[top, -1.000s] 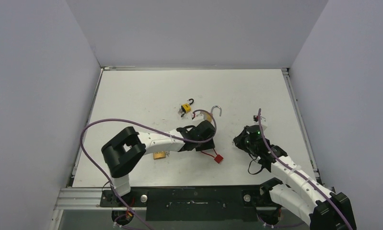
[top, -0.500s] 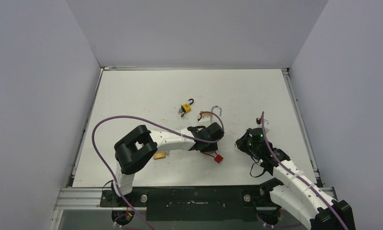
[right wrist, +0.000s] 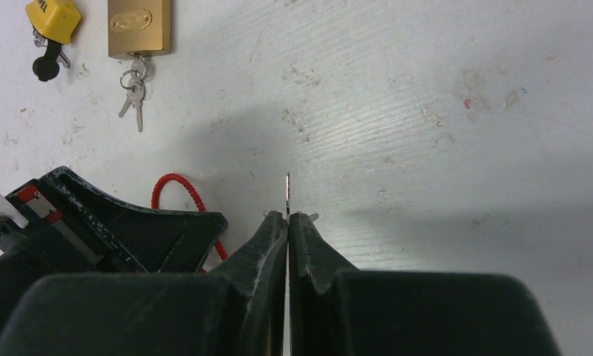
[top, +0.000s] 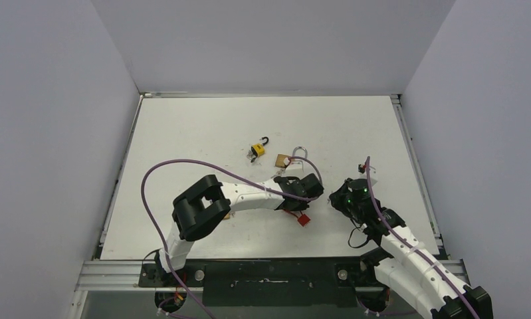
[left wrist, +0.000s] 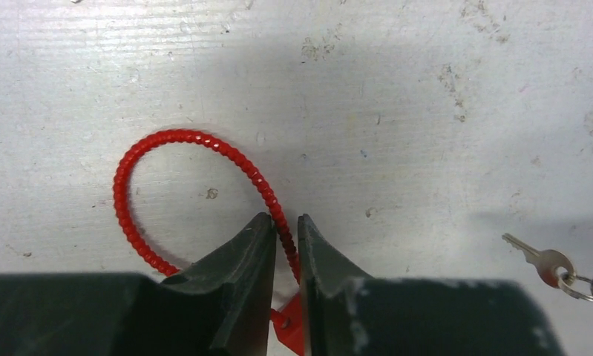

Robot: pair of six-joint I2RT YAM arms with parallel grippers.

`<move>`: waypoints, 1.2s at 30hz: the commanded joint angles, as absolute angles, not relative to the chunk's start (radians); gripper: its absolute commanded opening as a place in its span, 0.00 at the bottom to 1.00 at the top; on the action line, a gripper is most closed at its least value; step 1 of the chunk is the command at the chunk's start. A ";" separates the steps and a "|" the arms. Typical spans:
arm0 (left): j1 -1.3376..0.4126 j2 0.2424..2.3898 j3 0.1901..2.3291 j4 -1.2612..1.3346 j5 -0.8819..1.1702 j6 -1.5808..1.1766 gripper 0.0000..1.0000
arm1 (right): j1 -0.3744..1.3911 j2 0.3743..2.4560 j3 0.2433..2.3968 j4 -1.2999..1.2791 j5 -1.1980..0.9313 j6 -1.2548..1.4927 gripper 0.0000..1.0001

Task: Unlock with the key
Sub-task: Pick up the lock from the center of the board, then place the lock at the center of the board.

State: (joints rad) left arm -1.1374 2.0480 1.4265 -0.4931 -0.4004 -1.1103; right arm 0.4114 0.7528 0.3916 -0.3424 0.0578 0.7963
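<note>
Left end effector point(left wrist: 284, 220): set narrowly around the red cable point(left wrist: 176, 133); whether it was truly pinched could not be told.
Right end effector point(right wrist: 287, 217): pressed together on the key point(right wrist: 286, 193), which was seen edge-on.
Red lock point(top: 303, 219): laid on the counter point(top: 203, 133), just beside the left end effector.
Brass padlock point(right wrist: 139, 26): laid beside the yellow padlock point(right wrist: 52, 16).

Beaded red cable point(left wrist: 176, 135), yellow padlock point(right wrist: 53, 16), brass padlock point(right wrist: 139, 28), silver key point(left wrist: 543, 260), scuffed white table point(left wrist: 367, 81).

L arm point(top: 249, 194) betw. R tool point(right wrist: 287, 219), padlock point(right wrist: 139, 27)
</note>
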 commanded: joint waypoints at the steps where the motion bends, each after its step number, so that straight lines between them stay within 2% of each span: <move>1: -1.143 2.114 1.433 -0.609 -0.402 -1.098 0.10 | 0.403 0.723 0.397 -0.346 0.098 0.788 0.00; 3: -1.142 2.105 1.436 -0.596 -0.393 -1.082 0.00 | 0.403 0.723 0.397 -0.344 0.094 0.787 0.00; 7: -1.133 2.039 1.397 -0.482 -0.324 -1.033 0.00 | 0.403 0.729 0.393 -0.330 0.074 0.790 0.00; 20: -1.091 1.773 1.079 0.241 0.237 -0.967 0.00 | 0.399 0.770 0.377 -0.296 0.008 0.781 0.00; 27: -1.064 1.759 0.946 0.579 0.381 -1.058 0.00 | 0.399 0.809 0.399 -0.314 0.007 0.758 0.00; 36: -1.003 1.869 0.823 1.013 0.512 -1.237 0.00 | 0.400 0.896 0.404 -0.246 -0.167 0.716 0.00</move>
